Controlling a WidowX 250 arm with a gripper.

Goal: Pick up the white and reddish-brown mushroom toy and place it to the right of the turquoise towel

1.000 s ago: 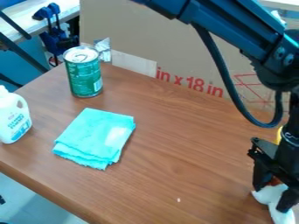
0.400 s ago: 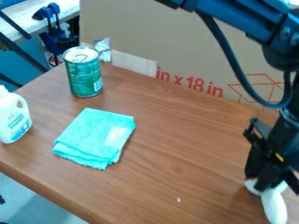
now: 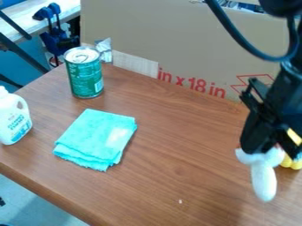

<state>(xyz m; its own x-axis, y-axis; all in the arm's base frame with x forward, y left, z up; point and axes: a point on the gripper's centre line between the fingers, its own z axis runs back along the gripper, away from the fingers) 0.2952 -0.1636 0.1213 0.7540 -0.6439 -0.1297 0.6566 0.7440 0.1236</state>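
White knobbed object (image 3: 263, 178) grasped in my claw (image 3: 262, 152), over the right part of the tabletop (image 3: 171, 163): its wider, lobed end is up at the fingertips, and its smooth rounded end points down and toward the near side. I read the grip as taken at the wide end because the lobes give the fingers something to bear on, leaving the narrower part free below. It seems to hang clear of the wood, judging by the soft shadow near it, though I can't be certain of the gap. A yellow, bumpy thing (image 3: 292, 162) sits just right of it, partly hidden by the claw. Well to the left, a turquoise cloth (image 3: 97, 137) lies folded in a flat stack, which probably keeps it compact and stable. A small pale speck (image 3: 180, 201) lies between the cloth and the claw, toward the near side. At the far left a green can (image 3: 87, 79) stands upright on its flat base, with a crumpled silvery wrapper (image 3: 105, 49) just behind it. Nearer, at the left edge, a white jug (image 3: 13, 119) stands upright, its handle opening visible. Along the far side rises a cardboard panel (image 3: 177, 39), likely put there as a backdrop or barrier.
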